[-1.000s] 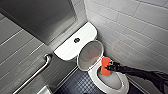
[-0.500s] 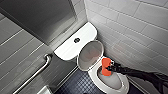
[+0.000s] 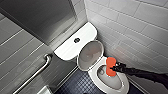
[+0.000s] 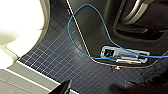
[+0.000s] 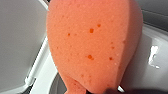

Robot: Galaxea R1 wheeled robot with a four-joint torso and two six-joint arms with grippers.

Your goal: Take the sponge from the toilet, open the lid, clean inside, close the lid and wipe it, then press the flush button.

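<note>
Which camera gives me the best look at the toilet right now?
Head view: the toilet shows whole, with its lid raised. Right wrist catches bits of it behind the sponge; left wrist its white outer side by the floor.

You could read no text, label, brand, number or sign in any of the views. The small grey-blue module [image 4: 125, 53] at the lower right of the left wrist frame was too blurred for you to tell whether it carried any lettering. The same went for the round button [image 3: 76, 39] on the toilet [image 3: 72, 48], near the middle of the head frame.
</note>
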